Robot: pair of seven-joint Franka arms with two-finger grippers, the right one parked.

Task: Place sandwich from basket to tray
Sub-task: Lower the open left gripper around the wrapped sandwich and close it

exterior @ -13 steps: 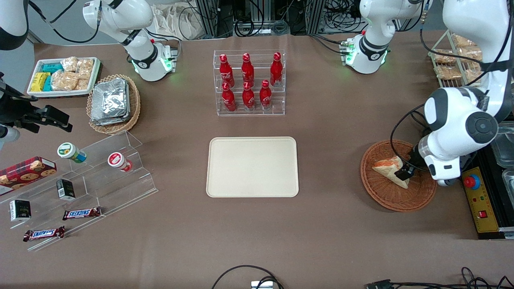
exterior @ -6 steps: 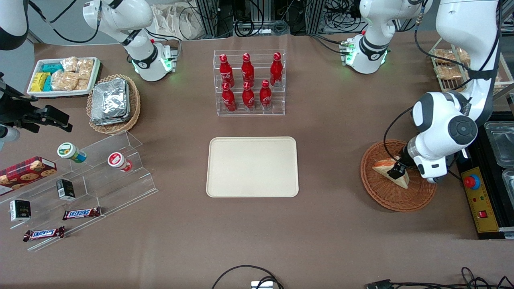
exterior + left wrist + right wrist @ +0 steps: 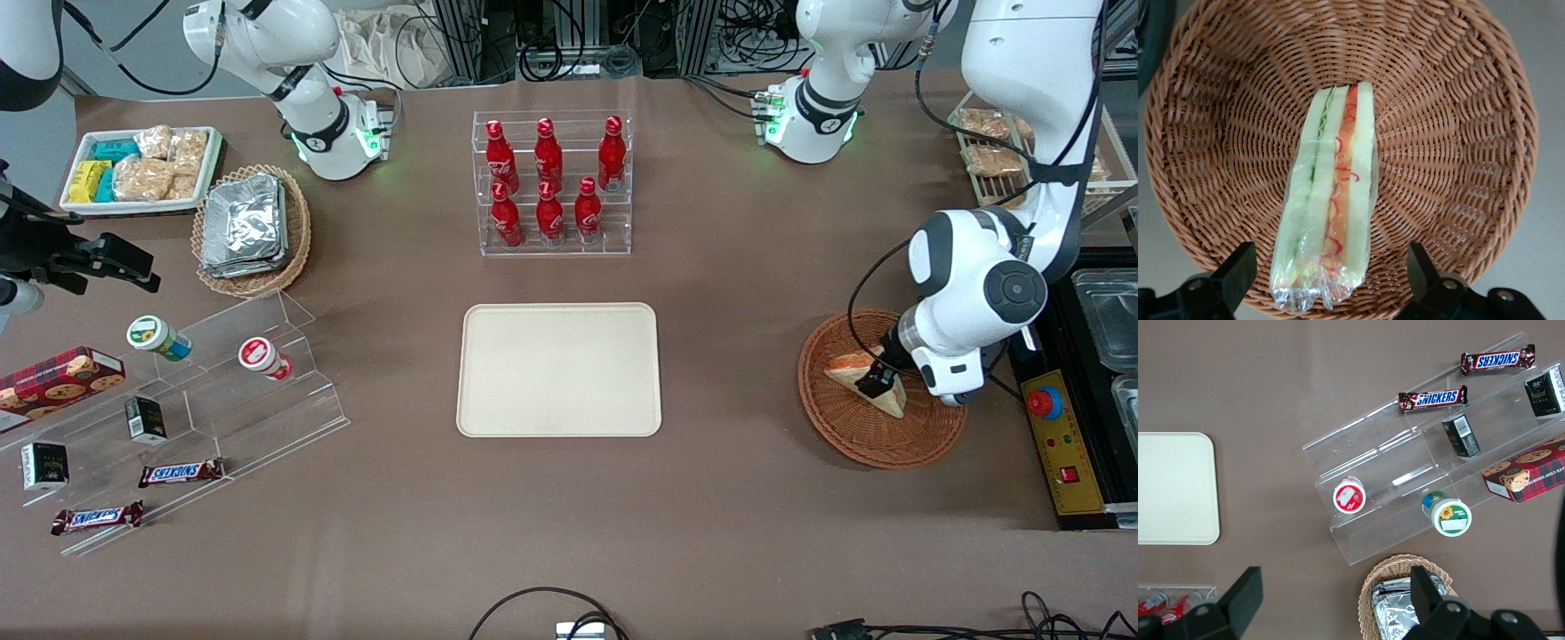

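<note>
Gripper [image 3: 1328, 280] open above sandwich [image 3: 1328, 227], over basket [image 3: 1458, 167]

Left arm's bent over with the wrist aimed down, gripper [image 3: 1328, 280] low, fingers [image 3: 1238, 270] spread wide apart, nothing pinched between them.

Bottles: I count six red bottles [image 3: 548, 181] standing upright in a clear rack [image 3: 553, 246], in two rows of three.
Foil packets: I see a stack of silver packets [image 3: 244, 223] in a light wicker basket [image 3: 298, 233] toward the parked arm's end of the desk [image 3: 569, 498].
Snack tray: a white tray [image 3: 133, 206] holds tan bagged snacks plus yellow and teal packets.
Step stand: I see a clear stepped stand [image 3: 222, 409] carrying two small cups [image 3: 158, 338] lying tipped, two dark cartons [image 3: 145, 420], a cookie box [image 3: 58, 378].
Chocolate: two Snickers bars [image 3: 181, 472] lie nearest my front camera.
Control box: yellow panel [image 3: 1064, 456] with red button, at the working arm's end.
</note>
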